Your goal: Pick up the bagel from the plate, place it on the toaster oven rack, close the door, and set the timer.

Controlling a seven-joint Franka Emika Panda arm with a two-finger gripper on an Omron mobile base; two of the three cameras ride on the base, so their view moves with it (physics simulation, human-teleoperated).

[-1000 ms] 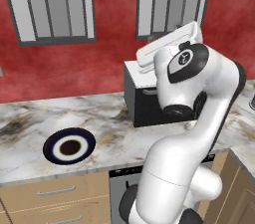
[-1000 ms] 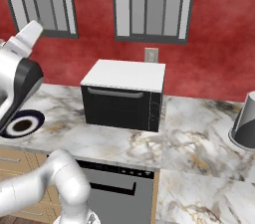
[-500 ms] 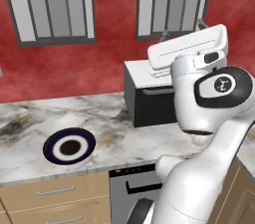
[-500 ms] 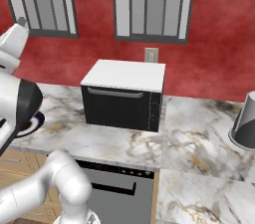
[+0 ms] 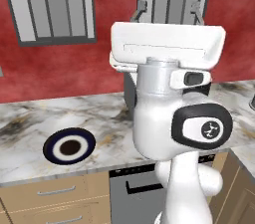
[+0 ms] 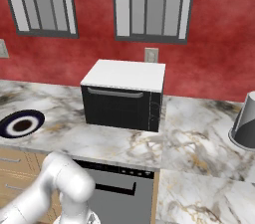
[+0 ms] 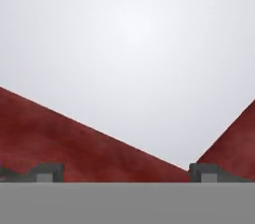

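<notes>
Your tool (image 5: 169, 13) is hanging wide open and empty up high, so you're wanting to swing down over the plate (image 5: 69, 147) slowly, centering first.

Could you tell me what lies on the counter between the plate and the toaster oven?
Nothing: in the right base view the marble counter is bare between the plate and the toaster oven, whose door is shut.

Base views flank the counter (image 6: 114, 143), sharing the plate (image 5: 69, 145), hand view faces upward
</notes>
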